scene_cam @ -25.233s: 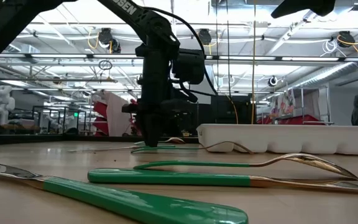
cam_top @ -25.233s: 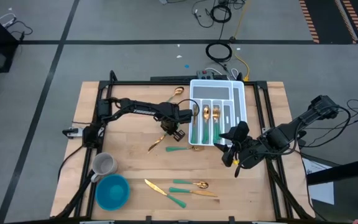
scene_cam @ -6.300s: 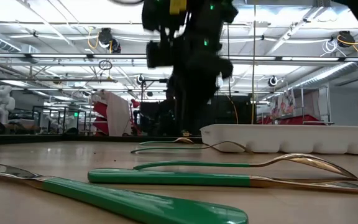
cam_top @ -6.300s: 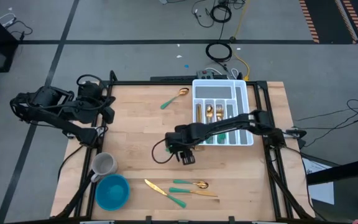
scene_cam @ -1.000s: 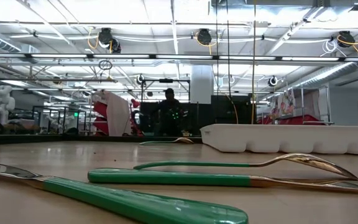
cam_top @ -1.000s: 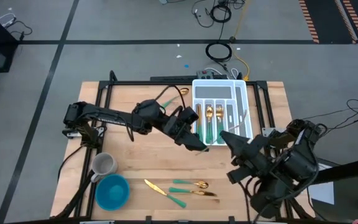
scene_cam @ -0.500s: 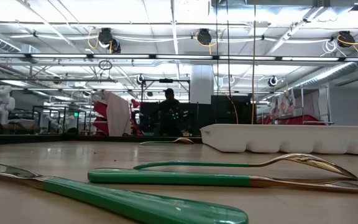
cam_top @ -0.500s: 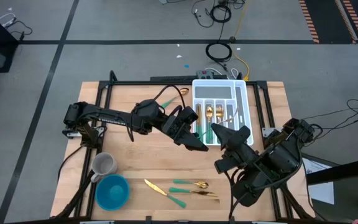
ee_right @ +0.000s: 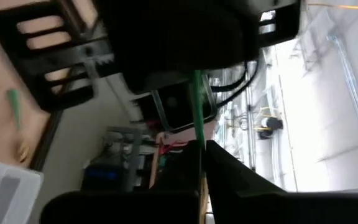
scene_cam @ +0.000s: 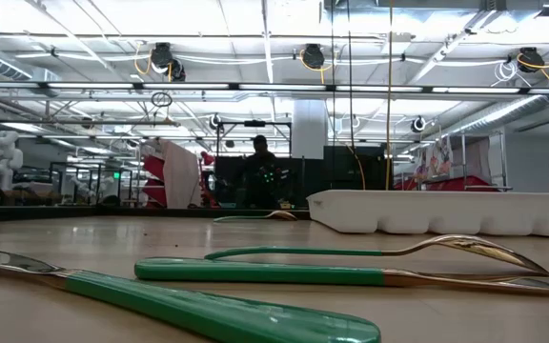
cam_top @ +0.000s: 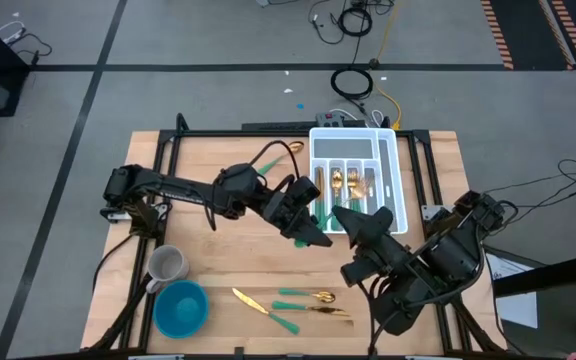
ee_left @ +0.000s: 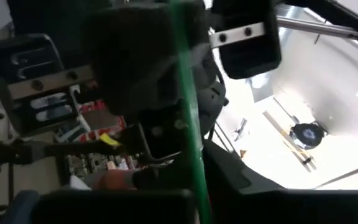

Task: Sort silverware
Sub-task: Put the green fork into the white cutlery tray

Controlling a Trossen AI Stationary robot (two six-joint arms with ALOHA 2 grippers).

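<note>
we see the tray [cam_top: 398,190] at the table's [cam_top: 218,260] far right, a lone spoon [cam_top: 276,157] just left of it. the mug [cam_top: 168,264] and bowl [cam_top: 180,307] sit near left, three utensils [cam_top: 290,304] lying right of them.

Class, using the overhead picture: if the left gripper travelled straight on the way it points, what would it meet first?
Most likely the right gripper, which faces the left gripper close ahead; heights are unclear from above.
</note>
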